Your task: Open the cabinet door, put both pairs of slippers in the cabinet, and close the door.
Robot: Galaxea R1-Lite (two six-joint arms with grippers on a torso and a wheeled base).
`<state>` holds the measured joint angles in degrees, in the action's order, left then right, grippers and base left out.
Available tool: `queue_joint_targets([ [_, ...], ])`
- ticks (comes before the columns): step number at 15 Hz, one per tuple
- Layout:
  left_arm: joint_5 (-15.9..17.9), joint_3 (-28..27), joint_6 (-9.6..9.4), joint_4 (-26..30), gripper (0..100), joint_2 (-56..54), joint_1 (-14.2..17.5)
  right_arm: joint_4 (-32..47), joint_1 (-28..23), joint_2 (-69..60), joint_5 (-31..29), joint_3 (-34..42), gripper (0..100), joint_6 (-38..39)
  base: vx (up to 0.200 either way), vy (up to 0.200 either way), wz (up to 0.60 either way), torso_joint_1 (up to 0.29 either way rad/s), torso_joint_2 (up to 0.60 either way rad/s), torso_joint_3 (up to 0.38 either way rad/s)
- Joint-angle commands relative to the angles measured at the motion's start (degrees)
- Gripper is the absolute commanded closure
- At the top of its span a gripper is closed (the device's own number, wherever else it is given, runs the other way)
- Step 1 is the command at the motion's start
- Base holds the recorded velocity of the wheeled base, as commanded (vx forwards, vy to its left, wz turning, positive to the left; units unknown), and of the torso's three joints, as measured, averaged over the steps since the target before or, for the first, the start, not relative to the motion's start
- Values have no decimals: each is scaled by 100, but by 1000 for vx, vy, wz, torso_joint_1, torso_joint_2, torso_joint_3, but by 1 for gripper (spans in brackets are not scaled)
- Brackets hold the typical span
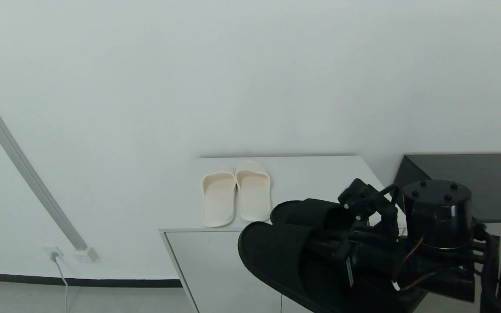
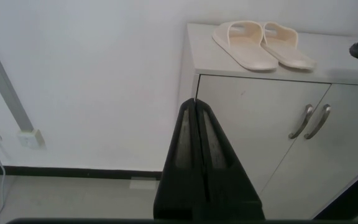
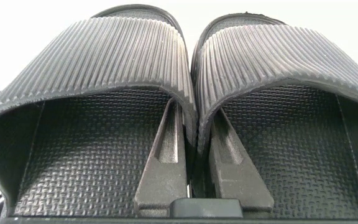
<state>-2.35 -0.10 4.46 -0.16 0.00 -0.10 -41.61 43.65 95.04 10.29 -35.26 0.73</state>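
Currently the black slippers [image 1: 285, 256] are off any surface, carried side by side in the right gripper [image 3: 196, 113]. In the right wrist view one finger [image 3: 163, 168] sits inside each slipper, and the jaws are clenched on the two inner side walls, pressing them together. Ribbed straps arch over both fingers. In the head view the pair hangs at the right front corner of the cabinet [image 1: 320, 174], toes pointing to the robot's left. Whether a sole touches the top edge cannot be told.

The cream slippers [image 1: 236, 193] lie flat on the cabinet top, left of the black pair and apart from it. They lie side by side, touching along their inner edges, near the cabinet's left edge.

Both cabinet doors are shut; the two handles [image 2: 311, 121] stand next to each other at the centre seam.

The left gripper [image 2: 196, 109] is below and to the left of the cabinet's left front corner, clear of it. Its jaws are pressed together with nothing between them.

Surroundings:
- White wall behind.
- Grey conduit [image 1: 20, 161] running diagonally down the wall.
- Wall socket [image 1: 52, 252] near the floor with a cable plugged in.
- Dark tabletop [image 1: 472, 169] to the right of the cabinet.
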Motion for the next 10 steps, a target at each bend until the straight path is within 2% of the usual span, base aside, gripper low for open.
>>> queue_joint_targets([
  [1, -2, 1, 2, -2, 100, 9, 1, 118, 12, -416, 210, 115, 100, 6, 0, 0, 0, 0, 0, 0],
  [4, -2, 1, 2, -2, 100, 9, 1, 118, 12, -416, 263, 159, 100, -3, 0, 0, 0, 0, 0, 0],
  [10, -11, 1, 11, -2, 100, 9, 1, 118, 12, -354, 254, 168, 100, -3, -200, 0, 0, 2, 0, 1],
])
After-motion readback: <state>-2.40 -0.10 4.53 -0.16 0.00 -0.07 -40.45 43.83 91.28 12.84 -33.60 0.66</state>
